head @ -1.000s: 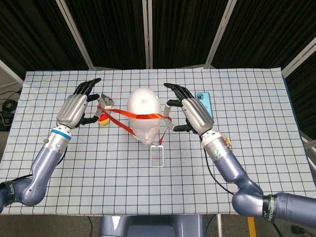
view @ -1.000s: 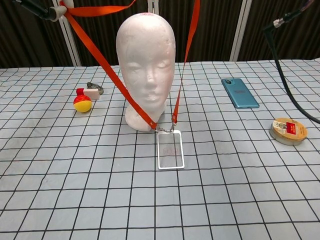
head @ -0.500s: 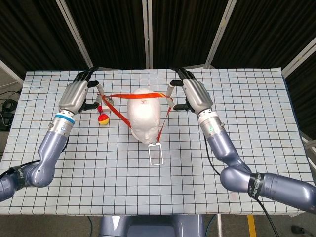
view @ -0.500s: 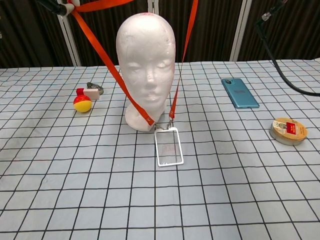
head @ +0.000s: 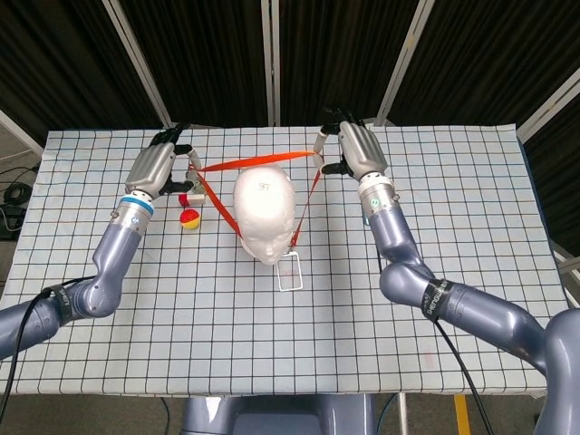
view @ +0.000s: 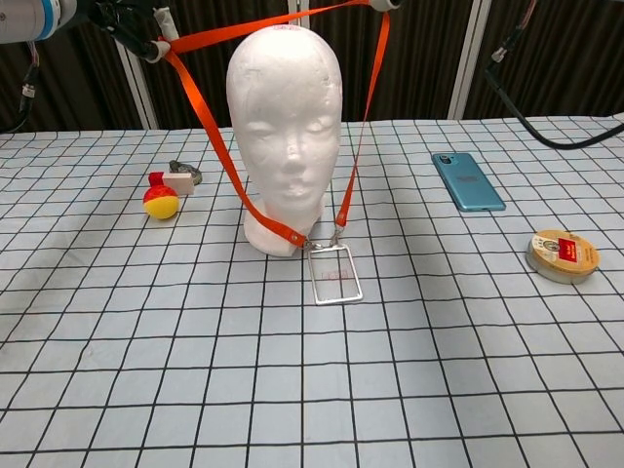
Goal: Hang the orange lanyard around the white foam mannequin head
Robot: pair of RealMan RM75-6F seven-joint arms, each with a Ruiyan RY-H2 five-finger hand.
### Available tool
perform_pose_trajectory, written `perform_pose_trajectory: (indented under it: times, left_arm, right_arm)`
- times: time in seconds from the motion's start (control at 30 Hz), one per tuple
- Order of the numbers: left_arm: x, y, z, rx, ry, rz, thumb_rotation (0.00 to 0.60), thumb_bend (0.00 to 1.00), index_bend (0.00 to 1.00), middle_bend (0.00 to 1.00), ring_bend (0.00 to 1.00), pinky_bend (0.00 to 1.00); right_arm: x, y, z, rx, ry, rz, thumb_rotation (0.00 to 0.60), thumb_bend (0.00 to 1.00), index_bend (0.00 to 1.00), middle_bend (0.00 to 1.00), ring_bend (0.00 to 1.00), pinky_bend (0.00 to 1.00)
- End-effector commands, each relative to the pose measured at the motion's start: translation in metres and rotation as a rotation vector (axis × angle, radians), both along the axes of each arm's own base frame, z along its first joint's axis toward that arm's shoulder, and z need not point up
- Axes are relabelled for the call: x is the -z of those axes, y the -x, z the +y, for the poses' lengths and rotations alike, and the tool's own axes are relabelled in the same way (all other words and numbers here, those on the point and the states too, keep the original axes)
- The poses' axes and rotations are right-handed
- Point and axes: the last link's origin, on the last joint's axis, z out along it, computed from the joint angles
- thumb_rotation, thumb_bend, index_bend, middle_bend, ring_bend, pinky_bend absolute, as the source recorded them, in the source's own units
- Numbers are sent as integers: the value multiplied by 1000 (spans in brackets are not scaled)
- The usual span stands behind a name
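Both hands are engaged. The left hand (head: 161, 168) pinches one side of the orange lanyard (head: 207, 196), and the right hand (head: 355, 150) pinches the other; the strap is stretched between them into a wide loop. In the head view the loop's far span runs behind the crown of the white foam mannequin head (head: 264, 208), while the two lower runs pass down either side of the face and meet at the clip in front of the neck base. The badge holder (view: 333, 275) lies on the checked worktop (head: 453, 236), just in front of the base.

Step in hand, as judged: lowering the spread loop over the crown. To do it well, both hands should descend together and level, keeping the loop wider than the skull until the rear span has cleared the back of the crown. Uneven pull risks tipping the foam head (it appears light and stands free). Release only once the strap sits at neck level.

Legible writing: a small dark mark on top of the foam head in the head view, too small to read. The badge insert carries faint red print, unreadable. The tape roll (view: 563, 252) has a red label, not legible. The blue phone (view: 468, 180) shows no readable brand.
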Motion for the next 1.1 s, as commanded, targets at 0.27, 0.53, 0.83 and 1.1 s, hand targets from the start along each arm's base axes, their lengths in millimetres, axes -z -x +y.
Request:
perform_pose_trajectory:
  times: [0.27,0.53,0.83,1.1]
  left_arm:
    - [6,11,10,-15,-43,64,600,0,0,0,0,0]
    - [-12,28,1,-3,-102,111,600,0,0,0,0,0]
    - [-53,66,-52,-5,-215,249,600,0,0,0,0,0]
    - [-69,92,-95,-36,-214,248,600,0,0,0,0,0]
  right_arm:
    - [16,22,-13,12,89,181,600,0,0,0,0,0]
    - [-11,39,1,-6,112,181,600,373,8,0,0,0]
    - [-52,94,56,-39,83,187,600,686,53,0,0,0]
    - [-57,133,97,-32,24,240,600,686,52,0,0,0]
